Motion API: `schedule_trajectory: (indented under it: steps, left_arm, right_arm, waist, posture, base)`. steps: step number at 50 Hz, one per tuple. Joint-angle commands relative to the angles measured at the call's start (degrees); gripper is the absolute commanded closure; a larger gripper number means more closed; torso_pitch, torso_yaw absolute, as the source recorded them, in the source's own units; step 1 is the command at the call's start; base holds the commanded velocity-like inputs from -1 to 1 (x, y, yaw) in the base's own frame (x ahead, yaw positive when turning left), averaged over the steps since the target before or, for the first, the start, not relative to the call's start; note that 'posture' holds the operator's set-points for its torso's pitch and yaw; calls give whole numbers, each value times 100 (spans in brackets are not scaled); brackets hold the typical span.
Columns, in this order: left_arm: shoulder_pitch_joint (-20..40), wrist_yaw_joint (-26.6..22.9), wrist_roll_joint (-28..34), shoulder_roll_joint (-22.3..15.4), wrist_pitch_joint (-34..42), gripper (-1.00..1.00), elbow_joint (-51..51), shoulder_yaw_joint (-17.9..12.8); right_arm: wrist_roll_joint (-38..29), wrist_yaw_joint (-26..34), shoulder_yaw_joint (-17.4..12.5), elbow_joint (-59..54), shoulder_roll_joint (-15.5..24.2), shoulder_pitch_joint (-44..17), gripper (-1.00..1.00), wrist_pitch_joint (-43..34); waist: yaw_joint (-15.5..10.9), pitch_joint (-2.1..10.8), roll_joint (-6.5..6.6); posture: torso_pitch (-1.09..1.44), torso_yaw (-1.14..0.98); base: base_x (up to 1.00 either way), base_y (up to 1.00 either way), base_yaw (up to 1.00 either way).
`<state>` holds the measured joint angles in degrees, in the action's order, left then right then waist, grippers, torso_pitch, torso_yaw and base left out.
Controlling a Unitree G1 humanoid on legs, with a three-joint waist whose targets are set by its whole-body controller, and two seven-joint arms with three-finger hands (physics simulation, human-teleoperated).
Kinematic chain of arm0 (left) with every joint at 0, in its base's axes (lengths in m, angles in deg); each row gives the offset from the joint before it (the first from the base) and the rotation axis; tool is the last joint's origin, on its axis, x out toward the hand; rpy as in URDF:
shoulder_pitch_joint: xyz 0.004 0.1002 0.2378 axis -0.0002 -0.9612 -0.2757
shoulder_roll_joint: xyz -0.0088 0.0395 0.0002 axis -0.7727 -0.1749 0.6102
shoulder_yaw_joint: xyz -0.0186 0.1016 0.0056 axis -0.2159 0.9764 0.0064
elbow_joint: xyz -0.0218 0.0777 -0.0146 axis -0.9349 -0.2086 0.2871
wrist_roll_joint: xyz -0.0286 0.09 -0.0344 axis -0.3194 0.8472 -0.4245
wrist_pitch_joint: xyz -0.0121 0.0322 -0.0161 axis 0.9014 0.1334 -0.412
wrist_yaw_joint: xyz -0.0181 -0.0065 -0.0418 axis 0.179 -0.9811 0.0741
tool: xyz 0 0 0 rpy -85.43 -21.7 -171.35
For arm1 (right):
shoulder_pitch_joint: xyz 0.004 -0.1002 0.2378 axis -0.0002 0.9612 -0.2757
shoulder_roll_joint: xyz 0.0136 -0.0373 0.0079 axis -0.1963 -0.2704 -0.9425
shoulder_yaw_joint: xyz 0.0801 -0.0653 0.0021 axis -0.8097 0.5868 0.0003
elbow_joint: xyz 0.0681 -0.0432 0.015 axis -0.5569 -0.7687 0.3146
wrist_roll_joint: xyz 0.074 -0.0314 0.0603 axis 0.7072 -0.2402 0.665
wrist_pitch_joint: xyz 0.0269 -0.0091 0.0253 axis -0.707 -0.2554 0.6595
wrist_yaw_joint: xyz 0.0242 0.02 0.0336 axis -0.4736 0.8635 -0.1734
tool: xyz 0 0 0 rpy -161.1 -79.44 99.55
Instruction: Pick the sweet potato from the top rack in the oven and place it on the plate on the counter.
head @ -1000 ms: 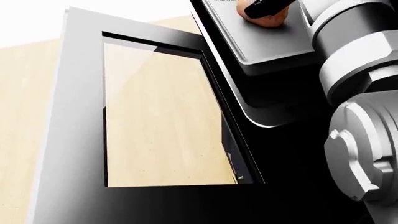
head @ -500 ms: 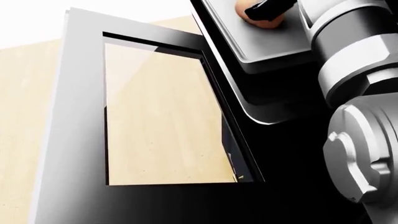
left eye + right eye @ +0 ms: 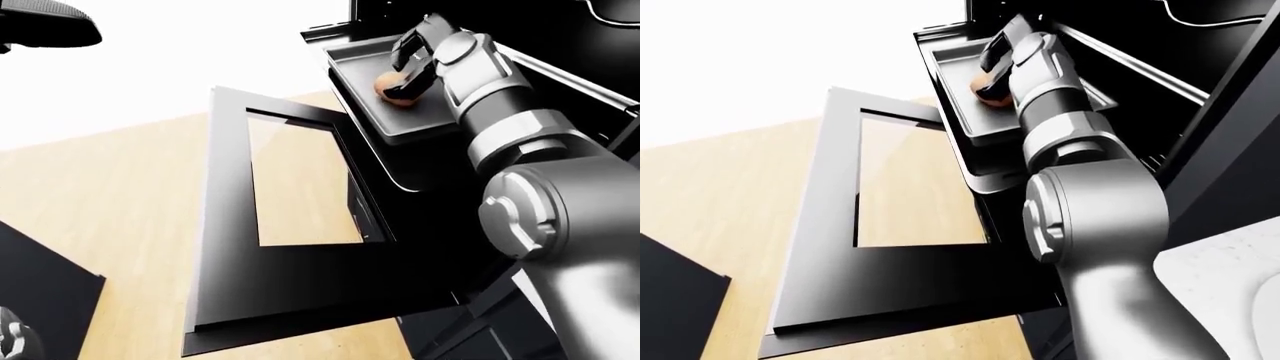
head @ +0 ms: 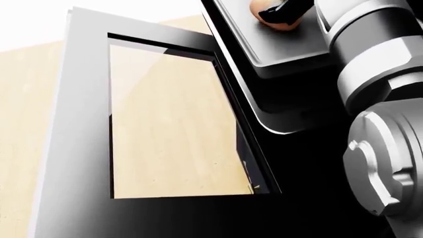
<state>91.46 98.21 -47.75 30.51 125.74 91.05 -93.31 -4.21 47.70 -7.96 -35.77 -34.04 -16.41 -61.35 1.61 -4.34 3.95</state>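
Your right hand was inside the open oven, its dark fingers curled down over the sweet potato. The fingers were wrapped over the top and the side of it facing the arm, in contact; whether they gripped it firmly enough to bear its weight could not be told. The sweet potato lay on the grey baking tray, toward the tray's upper end in the left-eye view, and no gap showed beneath it. The tray sat on the top rack, which was drawn partly out of the oven cavity toward the left of the view.

Your right forearm ran from the hand down to the bottom right of the left-eye view, its silver elbow joint large in the near field. In the head view only the fingertips and the lower part of the sweet potato showed, at the top edge.

The oven door hung open below the rack, glass panel downward, with the wooden floor visible through it.

Your left hand showed only as a small grey part at the bottom left corner; whether it was open or closed could not be told.

A pale countertop showed at the lower right of the right-eye view.
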Motion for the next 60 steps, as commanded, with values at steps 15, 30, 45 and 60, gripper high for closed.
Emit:
schedule_trajectory:
  steps: [15,30,45,60]
  left_arm:
    - [345,90,22,-105,-162,-100,-93,83]
    - [272,65,98,-5,-101,-100,27,59]
    - [241,73,68,9,-133,-100,2,28]
    - [294,52,164,95,-113,-100,7,90]
  right_arm:
    - [452,-112,-336,335,128,-737,100,605]
    - [1347,852,-184,499,147,-1342,100,1339]
    - [1792,1200,97,718,295,-2083,100,1345]
    - [2026,1519,190,856,319,-2154,100,1374]
  waist:
    - [19,157,17]
    - [64,123,12]
    - [-13,386,63]
    - [107,451,-415]
  posture:
    - [0,0]
    - [0,0]
    - [0,0]
    - [0,0]
  base:
    - [0,0,0]
    - [0,0,0]
    - [-14,0,0]
    - [-61,1,0]
